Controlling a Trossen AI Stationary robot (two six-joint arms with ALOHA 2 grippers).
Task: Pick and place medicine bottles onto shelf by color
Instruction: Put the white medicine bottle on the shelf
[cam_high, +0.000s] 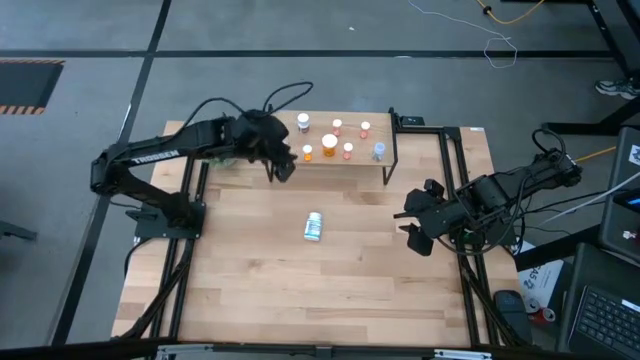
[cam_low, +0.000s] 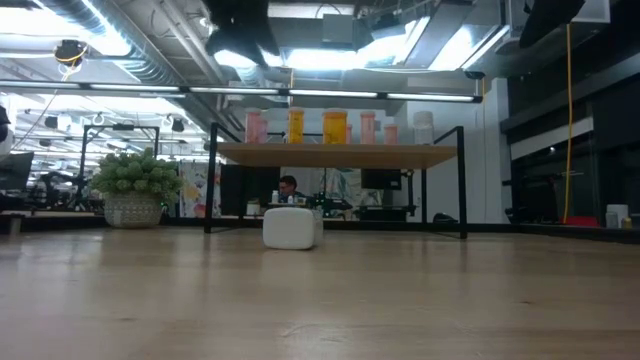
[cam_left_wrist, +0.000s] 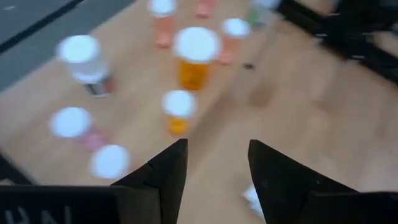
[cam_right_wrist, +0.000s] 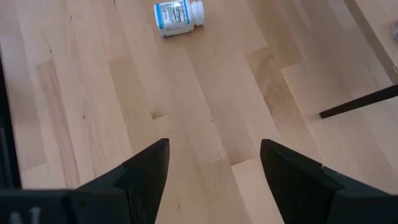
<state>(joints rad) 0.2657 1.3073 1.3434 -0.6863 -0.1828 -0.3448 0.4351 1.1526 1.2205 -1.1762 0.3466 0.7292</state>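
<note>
Several medicine bottles (cam_high: 330, 142) with white caps stand upright on the light-wood shelf (cam_high: 345, 165) at the table's far side; they also show in the low view (cam_low: 334, 127) and the left wrist view (cam_left_wrist: 196, 59). One white bottle with a blue label (cam_high: 314, 226) lies on its side on the tabletop, also in the right wrist view (cam_right_wrist: 178, 15). My left gripper (cam_high: 284, 166) hovers open and empty above the shelf's left part (cam_left_wrist: 214, 163). My right gripper (cam_high: 412, 222) is open and empty at the table's right (cam_right_wrist: 214, 163).
A green plant ball in a pot (cam_low: 135, 185) stands at the far left behind the left arm. The shelf's black frame legs (cam_high: 392, 150) stand at its left and right ends. Bare wooden tabletop (cam_high: 300, 280) lies toward the near edge.
</note>
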